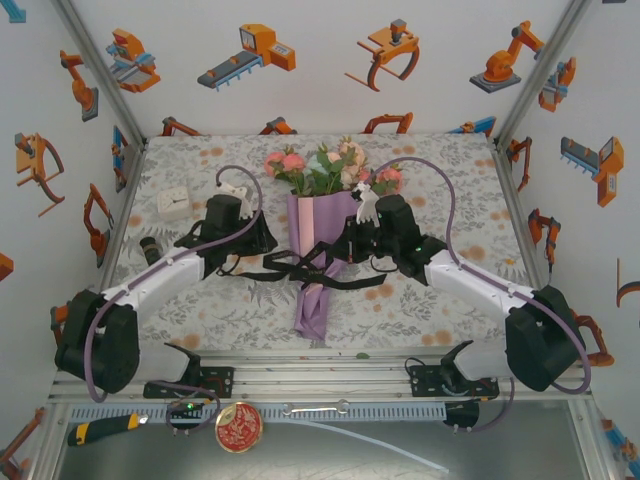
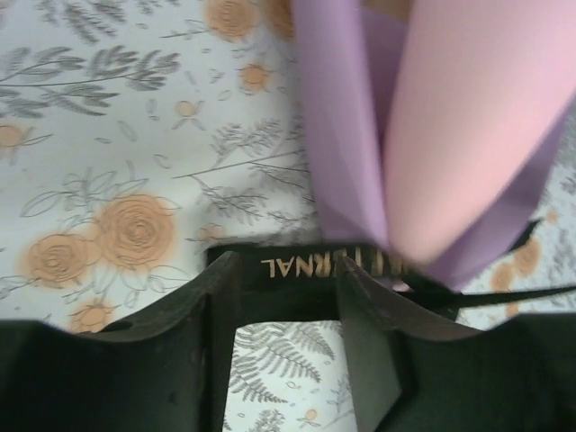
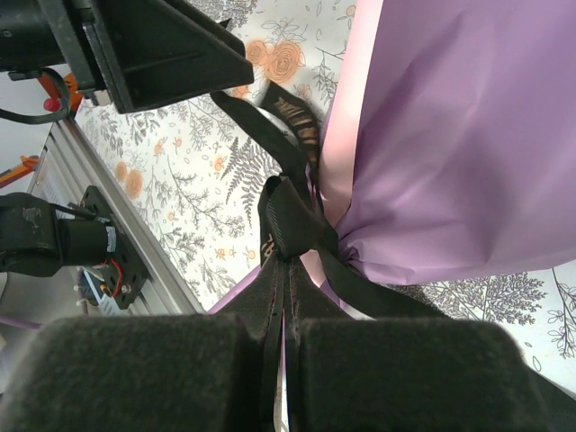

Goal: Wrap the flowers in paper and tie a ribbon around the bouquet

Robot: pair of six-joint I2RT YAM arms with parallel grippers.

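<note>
Your left gripper (image 2: 288, 263), right at its own camera, is standing with its jaws apart. The ribbon (image 2: 297, 267), black with gold lettering, is crossing the gap at the fingertips without being pinched. I judge the gripper is placed there to take that strand.

Just right of it, the bouquet (image 1: 318, 250) is lying on the flowered tablecloth (image 1: 200, 310), midway between your two arms. Its long axis is running from the near edge toward the far wall. The flowers (image 1: 330, 168) are pointing away from you at the wide end. The narrow tail of the paper (image 1: 311, 310) is pointing back toward the arm bases. The ribbon is crossing the cone's waist, with ends trailing to both sides.

Farther right, your right gripper (image 3: 284, 310) is clamping closed on the ribbon. Two strands are running from between its pads up to a knot-like bunch against the paper, probably to put tension on the tie.
</note>
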